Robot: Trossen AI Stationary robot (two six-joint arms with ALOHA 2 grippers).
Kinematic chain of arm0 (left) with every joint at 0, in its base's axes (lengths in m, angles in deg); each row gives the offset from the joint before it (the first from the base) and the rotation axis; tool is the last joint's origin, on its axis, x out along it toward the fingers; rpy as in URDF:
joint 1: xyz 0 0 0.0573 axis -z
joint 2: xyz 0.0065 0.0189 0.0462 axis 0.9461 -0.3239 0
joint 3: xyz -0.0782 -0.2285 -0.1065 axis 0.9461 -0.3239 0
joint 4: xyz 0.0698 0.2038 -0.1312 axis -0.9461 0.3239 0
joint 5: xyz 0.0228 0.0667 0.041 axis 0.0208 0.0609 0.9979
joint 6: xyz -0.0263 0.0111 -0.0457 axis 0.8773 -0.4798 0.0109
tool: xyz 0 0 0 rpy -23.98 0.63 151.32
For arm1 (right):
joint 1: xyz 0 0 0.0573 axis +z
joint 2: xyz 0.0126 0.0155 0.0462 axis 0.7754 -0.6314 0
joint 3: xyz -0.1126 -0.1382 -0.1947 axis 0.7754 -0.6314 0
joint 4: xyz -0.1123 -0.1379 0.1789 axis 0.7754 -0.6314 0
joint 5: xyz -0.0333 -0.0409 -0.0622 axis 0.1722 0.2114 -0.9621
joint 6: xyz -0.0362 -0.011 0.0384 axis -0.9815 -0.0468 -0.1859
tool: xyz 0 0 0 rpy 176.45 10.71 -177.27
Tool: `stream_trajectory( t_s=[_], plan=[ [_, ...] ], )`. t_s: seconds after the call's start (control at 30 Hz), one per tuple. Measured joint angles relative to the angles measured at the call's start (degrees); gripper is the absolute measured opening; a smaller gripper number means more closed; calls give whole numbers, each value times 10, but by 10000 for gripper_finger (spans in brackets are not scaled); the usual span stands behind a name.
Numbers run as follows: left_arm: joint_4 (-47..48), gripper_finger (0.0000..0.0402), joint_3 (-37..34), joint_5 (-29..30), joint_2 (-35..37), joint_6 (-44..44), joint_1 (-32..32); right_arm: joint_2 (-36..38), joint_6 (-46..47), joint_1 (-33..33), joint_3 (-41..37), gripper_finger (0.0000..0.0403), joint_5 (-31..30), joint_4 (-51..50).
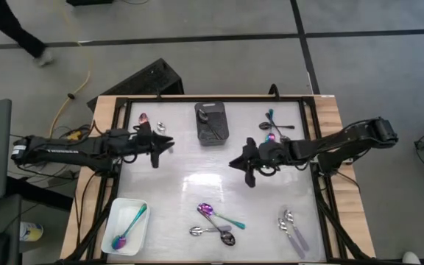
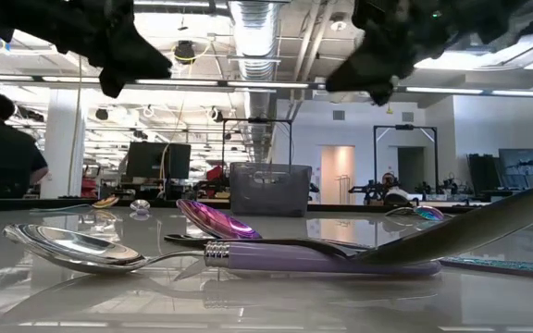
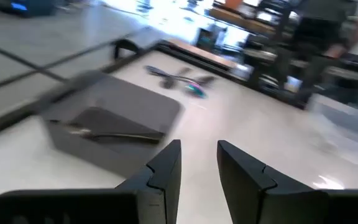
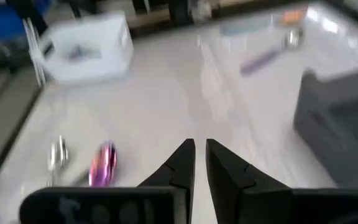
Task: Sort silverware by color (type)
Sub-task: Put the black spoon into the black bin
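Silverware lies scattered on your table: a mixed cluster at the near edge, a pair near-right, a group far-right, two pieces far-left. Your left gripper and right gripper both hover empty above the table, fingers narrowly apart, clear of every spoon. White tray holds one iridescent spoon; black bin holds one dark spoon.

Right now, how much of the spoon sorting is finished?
Barely started. The white tray holds one rainbow spoon and the black bin a dark one. Neither the left claw nor the right claw carries anything. Spoons are still scattered: a middle cluster, a lower-right pair, and both far corners.
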Motion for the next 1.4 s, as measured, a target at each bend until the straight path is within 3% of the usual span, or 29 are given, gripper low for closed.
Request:
stream_trajectory(
  t_s=[0.13, 0.47, 0.63, 0.77, 0.9, 1.1, 1.4],
  plan=[
    [-9, 89, 0, -24, 19, -10, 9, 16, 31, 15, 30, 66, -9, -144],
    [-17, 89, 0, -2, 47, -64, 45, 34, 75, 10, 81, 66, -30, -420],
    [-19, 89, 0, 0, 40, -78, 61, 37, 75, -30, 98, 66, -68, -542],
    [-37, 89, -9, 0, 48, -93, 76, 38, 75, -103, 99, 66, -70, -616],
    [-84, 89, -53, 0, 73, -108, 84, 36, 40, -191, 99, 66, -71, -648],
    [-112, 89, -100, 21, 113, -97, 84, 33, -69, -316, 99, 66, -70, -620],
    [-107, 89, -113, 34, 155, -96, 83, 17, -168, -431, 99, 73, -19, -603]
  ],
)
